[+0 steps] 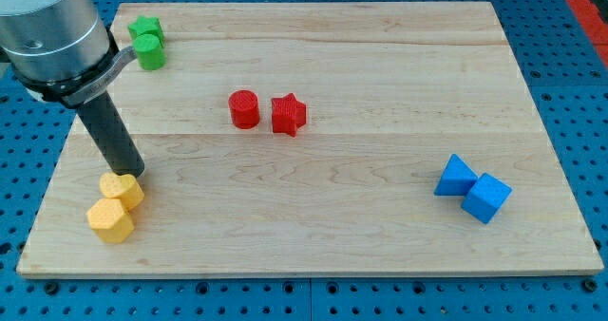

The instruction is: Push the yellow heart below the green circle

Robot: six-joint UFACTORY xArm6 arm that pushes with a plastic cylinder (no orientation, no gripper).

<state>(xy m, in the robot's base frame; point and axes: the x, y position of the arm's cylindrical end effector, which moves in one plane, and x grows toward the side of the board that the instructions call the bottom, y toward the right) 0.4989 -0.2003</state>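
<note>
So you're looking at my tip [132,172] sitting right at the upper edge of the yellow heart [123,189], down in the lower left of the frame. It's touching or as good as touching; I can't tell for sure. Worth saying up front: there are no jaws on this rig, just a plain rod, so nothing is spreading or pinching anything.

What matters is direction. The green circle [149,51] is sitting in the upper left of the frame, almost straight up from the heart and well apart from it. But the tip is resting on the heart's upper side, between it and the target, so any push from there is going to send the heart away toward the bottom edge of the surface [380,226]. I reckon you're needing to bring the tip round under the heart first. Catch: the yellow hexagon [110,220] is touching the heart from the lower left, so that side is crowded.

Counting up: two yellow, two green (the circle plus a green block [145,28] just above it, shape unclear), two red (a red cylinder [244,109] and a red star [288,114]), and two blue blocks [472,189] at the right.
</note>
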